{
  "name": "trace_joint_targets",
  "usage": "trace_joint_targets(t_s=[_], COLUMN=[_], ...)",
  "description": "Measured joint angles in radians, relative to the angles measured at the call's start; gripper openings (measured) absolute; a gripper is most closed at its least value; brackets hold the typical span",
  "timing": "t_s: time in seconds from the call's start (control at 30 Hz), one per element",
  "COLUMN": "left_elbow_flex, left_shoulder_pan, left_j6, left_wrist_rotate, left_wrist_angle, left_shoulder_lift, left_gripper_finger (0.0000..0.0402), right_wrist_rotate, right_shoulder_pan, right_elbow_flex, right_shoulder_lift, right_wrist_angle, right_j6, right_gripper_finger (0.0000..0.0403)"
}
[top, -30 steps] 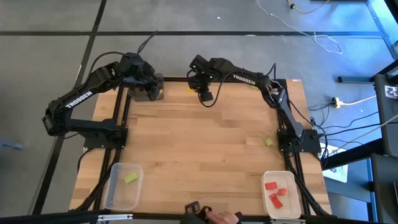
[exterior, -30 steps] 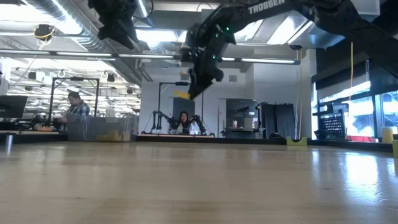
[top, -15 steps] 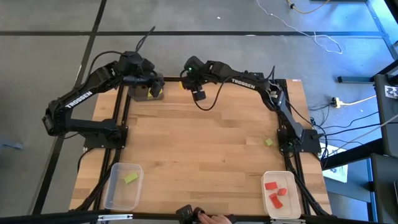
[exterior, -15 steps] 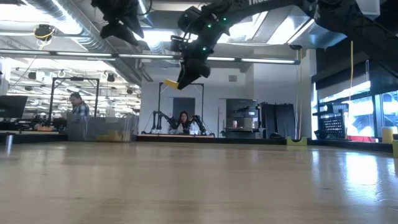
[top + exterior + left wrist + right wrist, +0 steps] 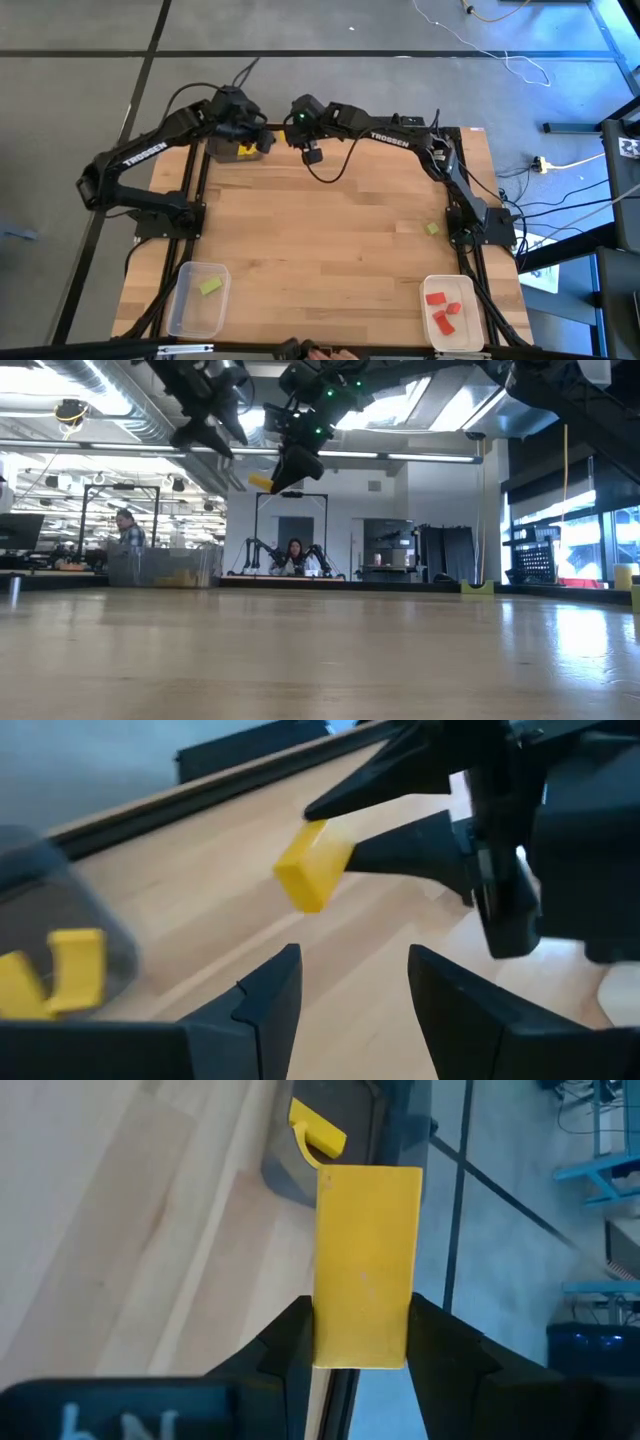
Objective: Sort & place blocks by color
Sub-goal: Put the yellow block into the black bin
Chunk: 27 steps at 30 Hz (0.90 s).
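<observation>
You had the job partly done. 3 red blocks [image 5: 441,309] sat in the bin [image 5: 449,313] at the near right corner of the worktop [image 5: 330,240]. 1 green block [image 5: 209,287] sat in the bin [image 5: 197,298] at the near left. A dark bin [image 5: 237,148] at the far left corner had a yellow piece [image 5: 62,970] in it.

Your right tool [image 5: 362,1330] was closed on a yellow block [image 5: 366,1266] and held it up in the air, near the dark bin. Your left tool [image 5: 350,982] hung just beside it, open and holding nothing.

1 green block [image 5: 432,228] lay on the worktop by the right arm's base. You had that one and another green block at the far edge of the worktop left to sort, I think, and the yellow block to drop.
</observation>
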Motion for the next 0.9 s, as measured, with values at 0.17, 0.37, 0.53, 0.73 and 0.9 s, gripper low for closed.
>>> trace_joint_targets(t_s=[0.17, 0.37, 0.53, 0.73, 0.9], left_elbow_flex=[-0.075, -0.113, -0.115, -0.115, -0.115], left_shoulder_pan=[0.002, 0.001, 0.001, 0.001, 0.001], left_j6=[0.015, 0.019, 0.018, 0.011, 0.012], left_wrist_rotate=[0.001, -0.02, -0.079, -0.079, -0.078], left_wrist_angle=[0.112, 0.204, 0.195, 0.192, 0.19], left_shoulder_lift=[0.007, 0.006, 0.006, 0.006, 0.023], left_gripper_finger=[0.0174, 0.0174, 0.0174, 0.0174, 0.0174], right_wrist_rotate=[0.0, 0.0, 0.0, 0.0, 0.0], right_shoulder_pan=[0.005, 0.007, 0.007, 0.007, 0.007], right_elbow_flex=[0.0, 0.0, 0.0, 0.0, 0.0], right_shoulder_lift=[0.0, 0.0, 0.0, 0.0, 0.0], right_wrist_angle=[0.002, 0.005, 0.006, 0.024, 0.028], right_j6=[-0.009, -0.014, -0.017, -0.017, -0.02], right_gripper_finger=[0.0126, 0.0126, 0.0126, 0.0126, 0.0126])
